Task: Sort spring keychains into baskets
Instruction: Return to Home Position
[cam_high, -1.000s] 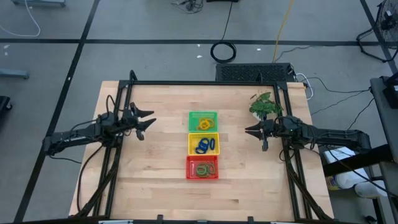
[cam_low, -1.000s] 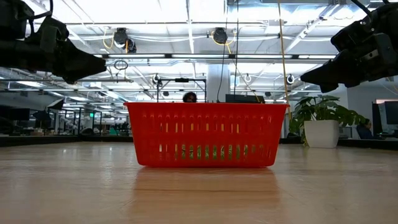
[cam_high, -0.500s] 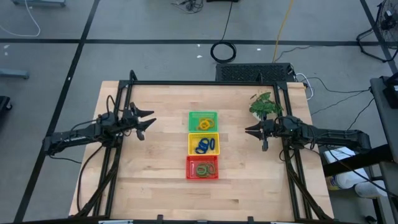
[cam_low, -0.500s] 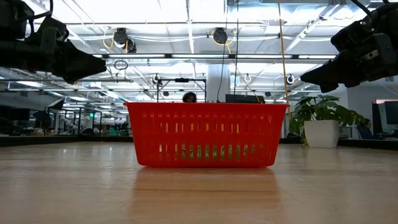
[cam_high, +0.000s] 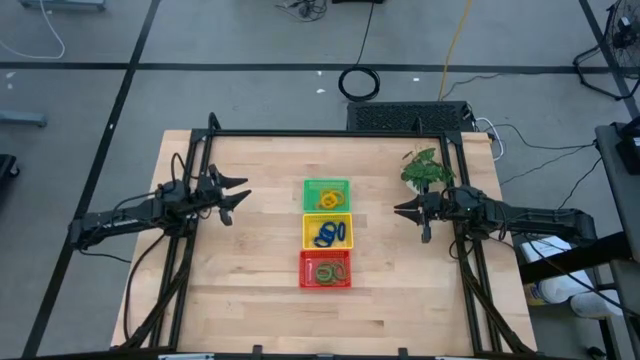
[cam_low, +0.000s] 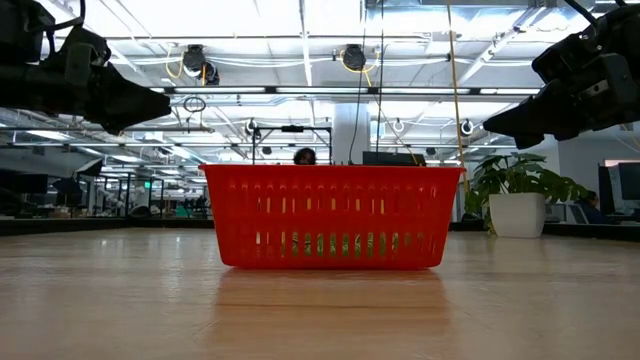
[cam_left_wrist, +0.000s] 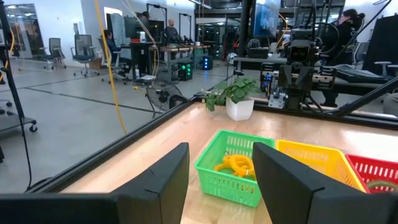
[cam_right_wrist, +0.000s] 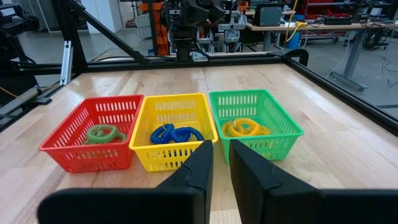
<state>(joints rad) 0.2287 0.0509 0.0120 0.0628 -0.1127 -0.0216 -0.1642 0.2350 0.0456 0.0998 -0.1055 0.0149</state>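
Yellow basket sits mid-surface with blue keychains inside. Green basket, against its far side, holds yellow keychains; red basket, against its near side, holds green keychains. Left gripper hovers well left, jaws apart, empty; right gripper well right, jaws slightly apart, empty.

green basket: yellow keychains | yellow basket: blue keychains | red: green keychains

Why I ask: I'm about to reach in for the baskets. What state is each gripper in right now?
Left gripper: partly open, empty, over the table, left side.
Right gripper: open narrowly, empty, over its right side.
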